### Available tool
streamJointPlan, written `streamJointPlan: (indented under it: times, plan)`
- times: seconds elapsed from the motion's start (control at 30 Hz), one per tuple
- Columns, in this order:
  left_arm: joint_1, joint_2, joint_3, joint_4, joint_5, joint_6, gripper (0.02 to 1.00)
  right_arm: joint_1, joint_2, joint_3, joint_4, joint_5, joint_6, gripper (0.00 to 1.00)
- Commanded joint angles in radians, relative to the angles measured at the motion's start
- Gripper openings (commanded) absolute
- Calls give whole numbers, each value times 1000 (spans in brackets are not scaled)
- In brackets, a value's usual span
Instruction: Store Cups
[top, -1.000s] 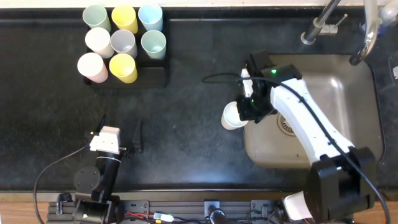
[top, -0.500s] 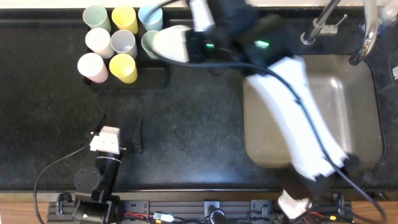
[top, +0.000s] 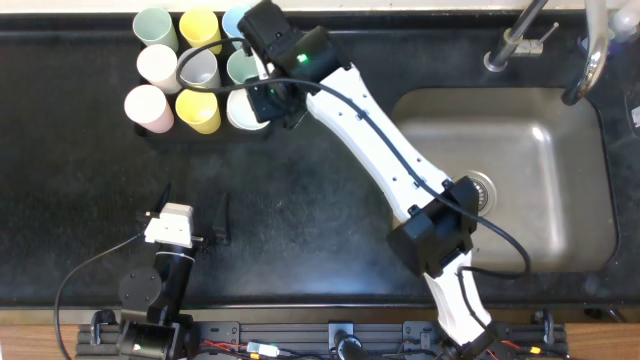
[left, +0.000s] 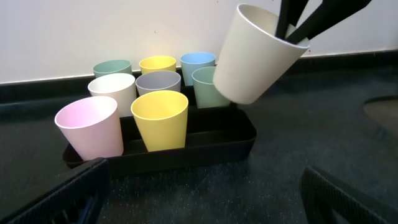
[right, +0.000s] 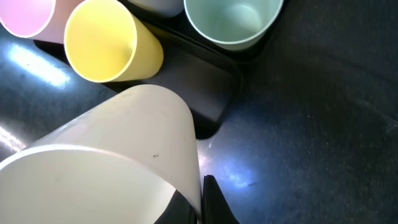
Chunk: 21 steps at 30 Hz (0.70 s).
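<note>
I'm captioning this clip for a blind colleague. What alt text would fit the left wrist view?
A tilted cream cup, gripped at its rim by the right gripper, hangs over the free corner of a black tray on a dark counter. Eight upright cups in pink, yellow, white, grey, green and blue fill the tray's other places.

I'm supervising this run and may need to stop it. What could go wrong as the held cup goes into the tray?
1. The cream cup hangs tilted in the right hand, pinched at its rim; lowered like this, its base may catch on the tray and tip.
2. It is close to the green cup and the front yellow cup, so it could knock them.
</note>
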Motion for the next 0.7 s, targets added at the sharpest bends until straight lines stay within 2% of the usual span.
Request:
streamJointPlan:
  times: [0.03,0.2,0.7]
  plan:
    - [10,-8,-1,-2,13,19,1000,17,50,22,0,49,50,45]
    - [10,-8,-1,-2,13,19,1000,20,87,22,17,100,92,42]
    - [10,-8,-1,-2,13,19,1000,23,145,22,92,100,125,42]
